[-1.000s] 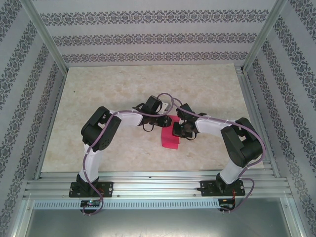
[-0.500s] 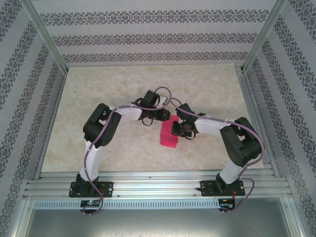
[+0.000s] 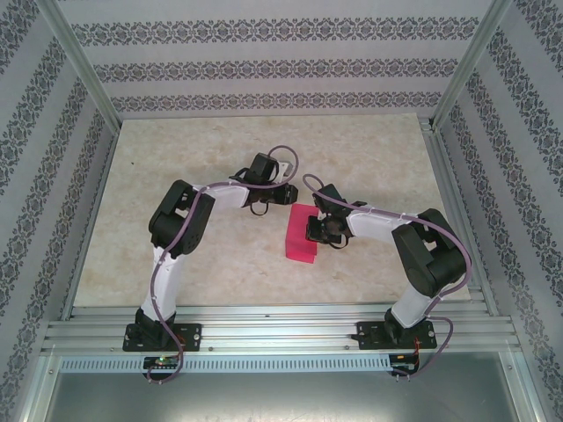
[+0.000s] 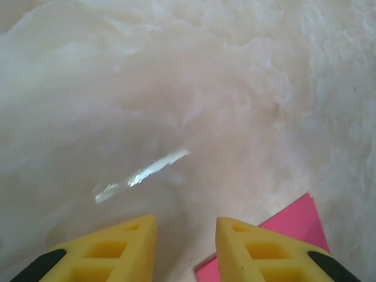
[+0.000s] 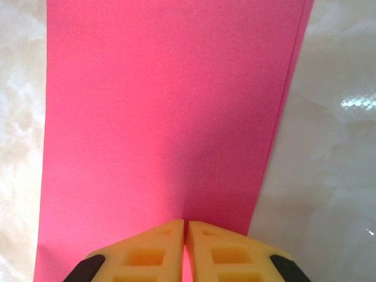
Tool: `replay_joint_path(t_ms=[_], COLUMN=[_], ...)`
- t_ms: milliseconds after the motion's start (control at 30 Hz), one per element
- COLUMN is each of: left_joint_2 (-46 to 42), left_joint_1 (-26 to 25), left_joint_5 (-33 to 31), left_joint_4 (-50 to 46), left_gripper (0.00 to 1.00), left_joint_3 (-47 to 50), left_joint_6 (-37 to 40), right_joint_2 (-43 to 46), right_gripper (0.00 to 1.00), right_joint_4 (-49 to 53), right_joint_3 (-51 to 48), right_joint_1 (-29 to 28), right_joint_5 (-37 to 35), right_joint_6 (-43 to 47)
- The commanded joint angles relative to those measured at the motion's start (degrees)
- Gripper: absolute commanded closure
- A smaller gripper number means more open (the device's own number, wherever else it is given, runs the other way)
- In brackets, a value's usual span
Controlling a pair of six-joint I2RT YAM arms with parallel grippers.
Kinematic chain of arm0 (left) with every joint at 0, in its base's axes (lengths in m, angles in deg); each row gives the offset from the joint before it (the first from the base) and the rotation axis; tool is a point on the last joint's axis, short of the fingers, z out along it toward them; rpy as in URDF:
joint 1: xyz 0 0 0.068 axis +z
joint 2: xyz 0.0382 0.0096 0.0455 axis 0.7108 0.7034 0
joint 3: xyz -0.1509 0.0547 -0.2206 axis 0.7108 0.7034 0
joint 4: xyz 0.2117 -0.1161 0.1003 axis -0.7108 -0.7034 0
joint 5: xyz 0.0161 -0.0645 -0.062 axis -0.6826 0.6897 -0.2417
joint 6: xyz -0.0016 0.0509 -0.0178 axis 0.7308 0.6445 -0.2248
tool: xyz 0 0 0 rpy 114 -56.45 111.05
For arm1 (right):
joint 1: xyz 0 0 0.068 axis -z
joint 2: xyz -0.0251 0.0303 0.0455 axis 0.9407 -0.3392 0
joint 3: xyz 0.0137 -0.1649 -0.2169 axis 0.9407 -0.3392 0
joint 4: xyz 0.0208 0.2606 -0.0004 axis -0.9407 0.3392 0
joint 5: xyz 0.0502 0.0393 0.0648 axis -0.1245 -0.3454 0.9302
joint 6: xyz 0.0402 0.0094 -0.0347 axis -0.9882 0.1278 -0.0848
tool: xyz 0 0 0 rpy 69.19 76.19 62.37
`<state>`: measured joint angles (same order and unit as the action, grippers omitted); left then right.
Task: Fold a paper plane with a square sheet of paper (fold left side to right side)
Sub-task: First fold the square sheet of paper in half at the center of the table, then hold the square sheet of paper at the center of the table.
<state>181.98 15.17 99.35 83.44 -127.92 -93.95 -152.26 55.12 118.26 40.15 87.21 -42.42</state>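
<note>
The right claw (image 5: pixel 185 225), fingers pressed together, sits over the folded pink paper (image 5: pixel 164 111) while the left claw (image 4: pixel 185 230) hangs slightly spread, empty, beside its corner.

The square sheet of paper (image 3: pixel 299 237) lies folded on the counter (image 3: pixel 220 149) near its middle, between the two arms. The right hand (image 3: pixel 310 231) sits over the sheet's right part, reaching in from the right. The left hand (image 3: pixel 287 195) is just behind the sheet's far edge, over bare counter.
</note>
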Motion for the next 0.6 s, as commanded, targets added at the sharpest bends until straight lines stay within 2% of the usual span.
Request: replay_joint_path(t_ms=[0,133,333,467,567], left_joint_2=[-7.2,-17.7,-30.0,-34.7,-34.1], left_joint_1=[2.4,2.4,2.0,1.4,1.0], left_joint_5=[-1.5,0.7,6.9,5.4,6.3], left_joint_4=[1.0,2.0,6.9,7.8,9.3], left_gripper=[0.66,0.66,0.67,0.67,0.67], left_joint_3=[6.0,14.4,26.6,32.0,33.6], left_joint_6=[0.7,0.5,-4.6,-6.2,-7.4], right_joint_2=[-0.3,5.5,10.0,7.6,3.3], right_gripper=[0.87,0.86,0.84,0.83,0.84], right_joint_4=[4.5,3.6,3.5,2.8,1.6], right_joint_3=[-2.7,-0.5,2.8,5.9,9.3], right_joint_1=[-0.5,-0.1,2.3,3.6,3.6], right_joint_5=[-1.6,0.4,4.2,4.8,6.1], right_joint_6=[0.3,0.3,0.0,1.0,1.4])
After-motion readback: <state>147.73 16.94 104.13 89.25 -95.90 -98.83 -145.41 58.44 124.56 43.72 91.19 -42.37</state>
